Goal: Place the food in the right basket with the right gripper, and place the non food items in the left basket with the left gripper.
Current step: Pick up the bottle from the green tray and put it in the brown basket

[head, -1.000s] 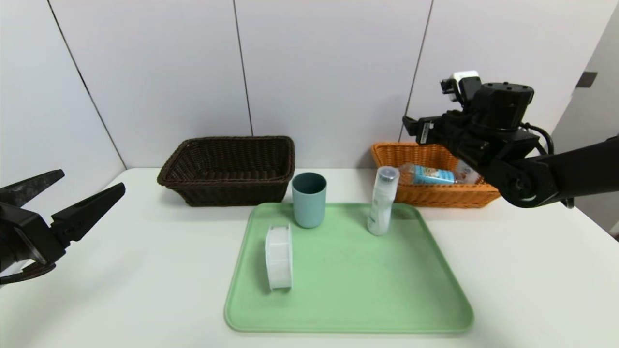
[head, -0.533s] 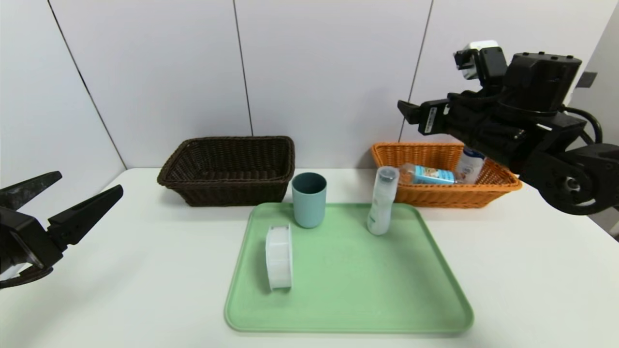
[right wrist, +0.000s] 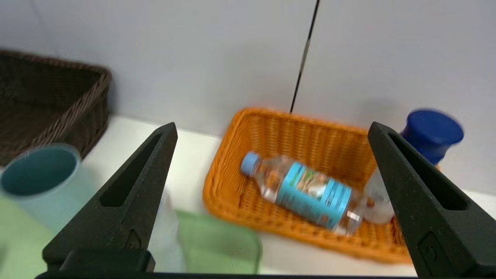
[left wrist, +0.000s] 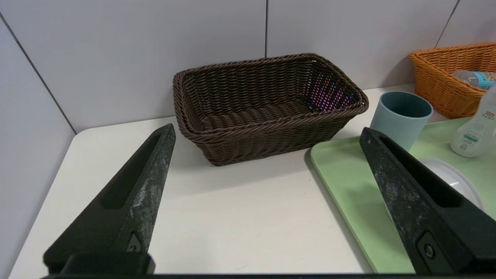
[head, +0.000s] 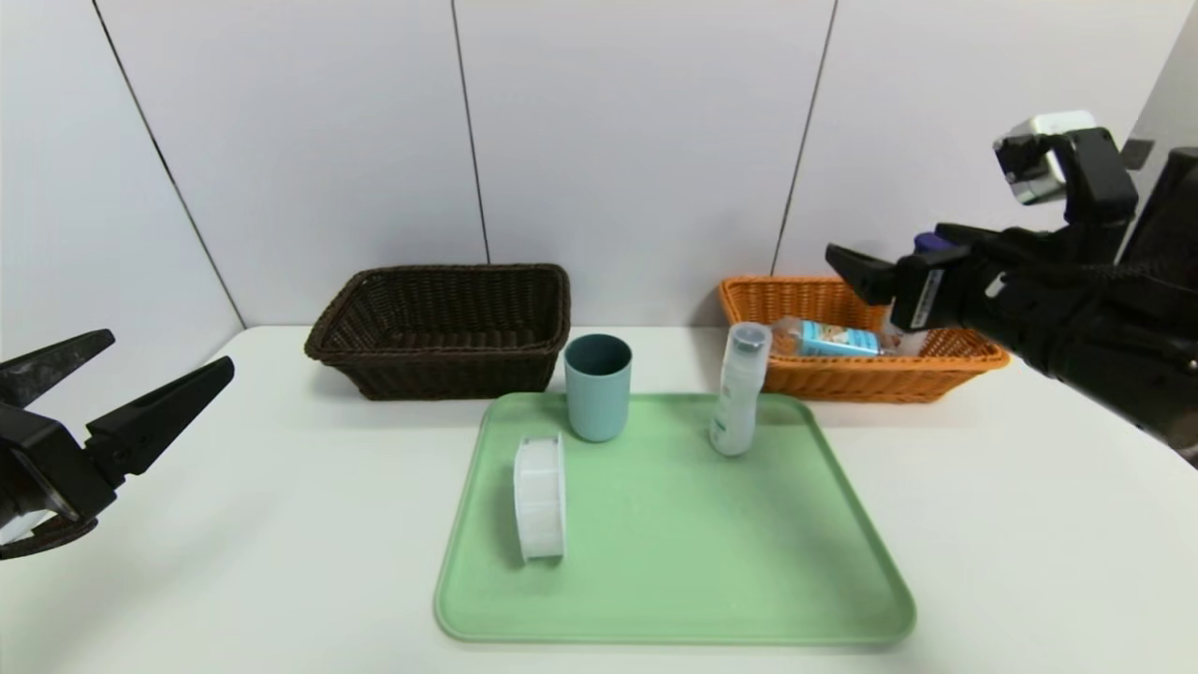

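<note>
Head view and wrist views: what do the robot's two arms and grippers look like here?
Both are matte black. The left gripper has two long tapering wedge fingers with recessed slots and pale scuffing. The right gripper has the same wedge fingers, a white label near the finger base, a white-and-black camera block above the wrist, and black cable along the arm.

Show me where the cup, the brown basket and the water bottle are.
cup [head: 598, 398]: head view, on its outer wall.
brown basket [left wrist: 267, 133]: left wrist view, on its front wall.
water bottle [right wrist: 310, 192]: right wrist view, on its blue label.
</note>
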{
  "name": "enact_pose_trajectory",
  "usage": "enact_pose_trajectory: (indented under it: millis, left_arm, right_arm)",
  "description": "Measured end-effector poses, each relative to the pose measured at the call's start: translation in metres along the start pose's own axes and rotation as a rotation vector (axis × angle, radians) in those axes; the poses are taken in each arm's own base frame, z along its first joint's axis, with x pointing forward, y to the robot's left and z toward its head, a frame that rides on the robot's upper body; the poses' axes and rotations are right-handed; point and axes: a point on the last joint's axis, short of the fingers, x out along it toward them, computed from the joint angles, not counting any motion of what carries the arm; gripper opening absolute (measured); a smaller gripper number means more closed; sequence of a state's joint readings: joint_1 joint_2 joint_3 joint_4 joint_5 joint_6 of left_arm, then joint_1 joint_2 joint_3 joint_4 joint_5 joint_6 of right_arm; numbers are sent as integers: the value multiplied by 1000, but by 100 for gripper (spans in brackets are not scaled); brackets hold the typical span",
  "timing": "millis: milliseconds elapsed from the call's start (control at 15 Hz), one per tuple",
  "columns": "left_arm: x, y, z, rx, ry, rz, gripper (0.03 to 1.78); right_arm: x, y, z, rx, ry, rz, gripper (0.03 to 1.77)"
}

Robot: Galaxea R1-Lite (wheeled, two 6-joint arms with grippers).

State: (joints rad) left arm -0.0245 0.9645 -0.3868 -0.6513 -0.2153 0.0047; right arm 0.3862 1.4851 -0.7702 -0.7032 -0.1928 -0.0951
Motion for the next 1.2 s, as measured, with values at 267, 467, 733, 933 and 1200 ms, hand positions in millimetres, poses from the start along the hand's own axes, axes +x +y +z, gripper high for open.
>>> enact_pose_trajectory:
  millis: [267, 467, 733, 933, 1200]
  left_arm:
    - [0, 0, 0, 2, 2, 0, 169]
    - [0, 0, 1, 5, -5, 0, 169]
    - [0, 0, 1, 8, -3, 0, 169]
    - [0, 0, 1, 9, -4, 0, 169]
    - [0, 0, -1, 6, 6, -1, 169]
  right_arm:
    - [-49, 9, -36, -25, 94, 80, 169]
    - [-74, 14, -58, -30, 151, 131, 169]
    - [-78, 22, -73, -17, 174, 174, 169]
    - [-63, 32, -80, -18, 169, 194, 169]
    - [-30, 51, -86, -13, 118, 214, 169]
